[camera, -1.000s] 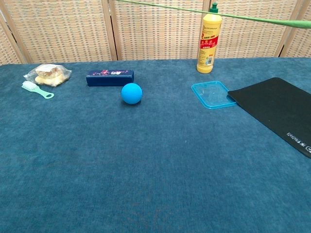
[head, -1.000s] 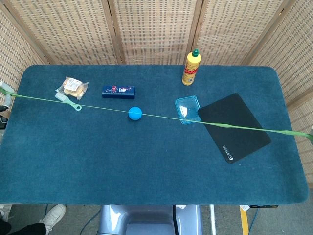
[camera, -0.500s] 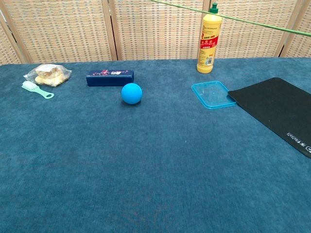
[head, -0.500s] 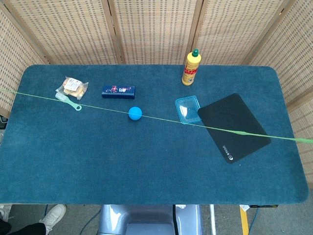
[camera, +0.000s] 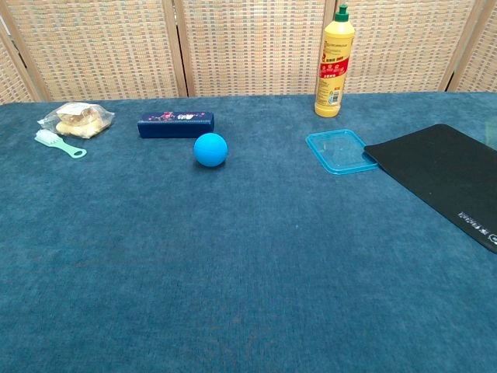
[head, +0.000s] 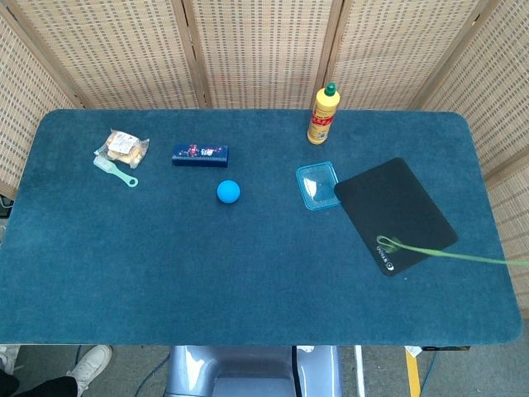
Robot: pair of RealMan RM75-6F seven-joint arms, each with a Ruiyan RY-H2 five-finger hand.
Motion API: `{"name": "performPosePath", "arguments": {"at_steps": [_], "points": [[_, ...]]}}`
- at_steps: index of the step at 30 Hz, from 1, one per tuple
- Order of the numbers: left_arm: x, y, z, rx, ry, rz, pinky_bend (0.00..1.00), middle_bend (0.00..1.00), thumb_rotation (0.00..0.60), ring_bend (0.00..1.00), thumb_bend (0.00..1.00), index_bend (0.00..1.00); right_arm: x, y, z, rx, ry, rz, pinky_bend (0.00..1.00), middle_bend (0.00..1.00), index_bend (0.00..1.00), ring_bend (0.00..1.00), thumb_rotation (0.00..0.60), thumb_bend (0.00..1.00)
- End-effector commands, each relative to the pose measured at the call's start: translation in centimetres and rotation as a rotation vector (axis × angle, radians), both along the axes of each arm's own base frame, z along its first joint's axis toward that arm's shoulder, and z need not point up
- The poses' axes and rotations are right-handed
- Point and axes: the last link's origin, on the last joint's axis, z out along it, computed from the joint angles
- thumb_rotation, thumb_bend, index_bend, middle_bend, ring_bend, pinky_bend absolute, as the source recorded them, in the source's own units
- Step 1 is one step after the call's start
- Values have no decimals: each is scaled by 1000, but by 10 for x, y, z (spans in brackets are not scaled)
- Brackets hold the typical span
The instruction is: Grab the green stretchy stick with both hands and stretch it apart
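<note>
Green stretchy stick (head: 450, 253), lower right of head view: no longer spans the frame, its left end now loose over the black mat (head: 395, 213). I judge my left hand released it; both my hands out of frame, state n/a.

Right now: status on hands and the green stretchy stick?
Both hands out of view. Thin green stretchy stick slack, looped free end over the black mat, other end running off the right edge. Nothing in the way.
</note>
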Motion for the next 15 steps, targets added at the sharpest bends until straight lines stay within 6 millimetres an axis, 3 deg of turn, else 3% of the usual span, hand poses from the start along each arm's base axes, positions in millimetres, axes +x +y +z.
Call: {"name": "performPosePath", "arguments": {"at_steps": [1,8,15], "points": [[-2,7,2,3,-2,20,0,0,600,0,560,802,-5,10,6,-28,-13,-23,0,183,857,0,600,579],[4,22,-13,-16,-32,13,0,0,600,0,563,803,-11,26,16,-74,-46,-51,0,183,857,0,600,579],[22,23,-38,-74,-9,-64,0,0,600,0,563,803,18,-2,15,-49,-71,140,0,182,857,0,600,579]]}}
